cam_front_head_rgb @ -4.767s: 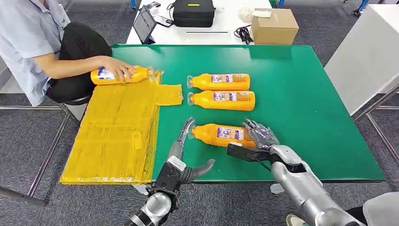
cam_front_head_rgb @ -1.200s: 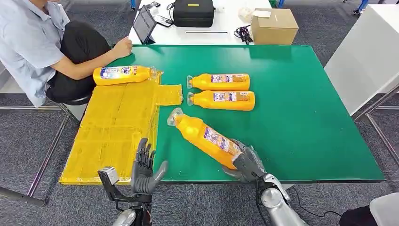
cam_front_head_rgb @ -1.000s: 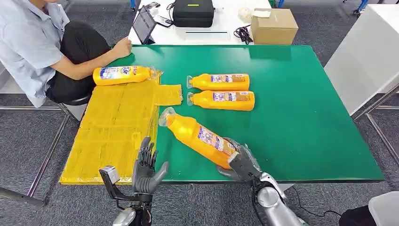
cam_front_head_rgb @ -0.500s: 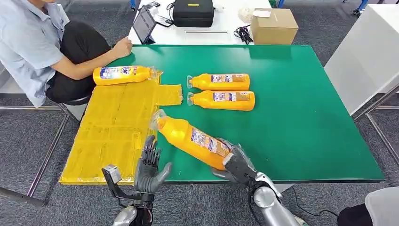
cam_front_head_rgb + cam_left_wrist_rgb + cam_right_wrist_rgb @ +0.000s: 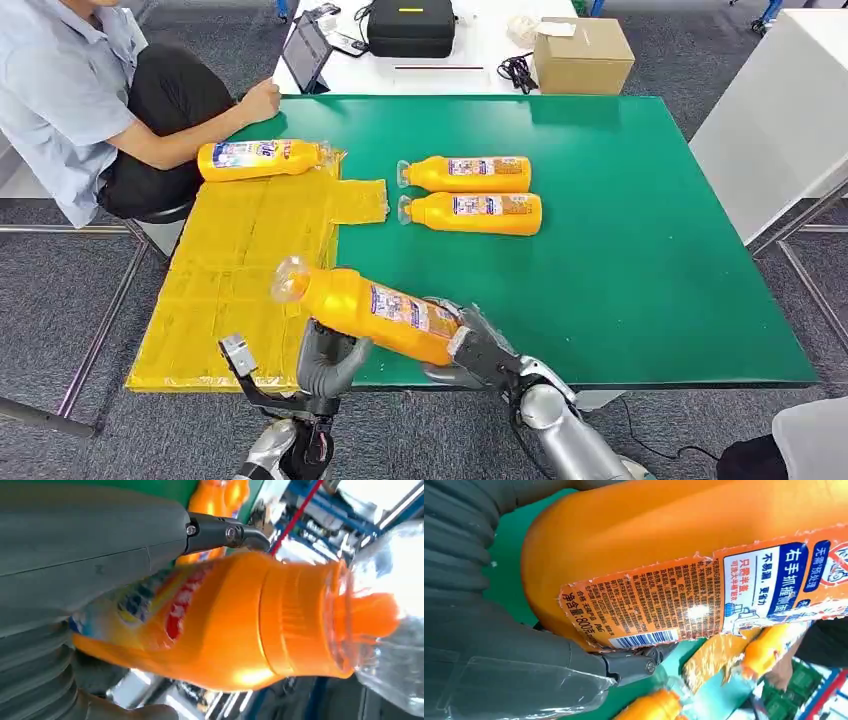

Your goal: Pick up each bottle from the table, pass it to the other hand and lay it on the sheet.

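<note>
The right hand (image 5: pixel 475 350) grips the base of the orange bottle (image 5: pixel 365 305), held above the tabletop (image 5: pixel 650 250) edge, neck slanting toward the yellow sheet (image 5: pixel 240 270), its shoulder lying across the left hand (image 5: pixel 325 362), whose grasp cannot be confirmed.

The surface (image 5: pixel 640 230) is plain green. At its nine o'clock edge lies a yellow sheet (image 5: pixel 240 280). The bottles (image 5: pixel 475 213) are orange with blue, white and red labels and clear caps. The hands (image 5: pixel 470 345) are dark grey.
</note>
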{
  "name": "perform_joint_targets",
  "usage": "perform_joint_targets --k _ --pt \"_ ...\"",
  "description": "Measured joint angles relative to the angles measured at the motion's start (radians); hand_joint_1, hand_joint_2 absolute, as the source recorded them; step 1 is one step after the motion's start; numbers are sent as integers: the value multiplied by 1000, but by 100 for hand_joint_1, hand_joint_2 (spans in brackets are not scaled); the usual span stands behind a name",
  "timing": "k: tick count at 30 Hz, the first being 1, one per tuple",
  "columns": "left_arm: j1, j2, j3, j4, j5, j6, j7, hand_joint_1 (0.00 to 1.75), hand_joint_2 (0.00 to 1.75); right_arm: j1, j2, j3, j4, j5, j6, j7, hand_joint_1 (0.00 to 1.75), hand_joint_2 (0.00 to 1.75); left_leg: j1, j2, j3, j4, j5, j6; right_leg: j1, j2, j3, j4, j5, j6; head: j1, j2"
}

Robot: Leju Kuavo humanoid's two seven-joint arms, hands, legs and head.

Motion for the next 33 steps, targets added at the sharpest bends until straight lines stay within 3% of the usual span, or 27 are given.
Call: perform_joint_targets --k 16,17,18,33 --pt "-30 -10 7 48 17 -25 12 0 175 -29 18 40 56 -8 19 -17 175 175 0 0 0 0 0 0 0 0 0 0 0 0 0 0" --pt "-32 -10 7 52 19 -35 10 12 175 -32 18 43 59 -9 22 -17 175 175 0 0 0 0 0 0 0 0 0 0 0 0 0 0" --pt "-33 -11 7 55 19 -43 3 175 175 -35 20 46 63 -11 23 -17 175 175 0 0 0 0 0 0 0 0 0 0 0 0 0 0" --pt "-58 -19 13 70 -5 -100 -53 175 175 -79 47 53 133 -58 66 -15 175 175 0 0 0 0 0 0 0 0 0 0 0 0 0 0"
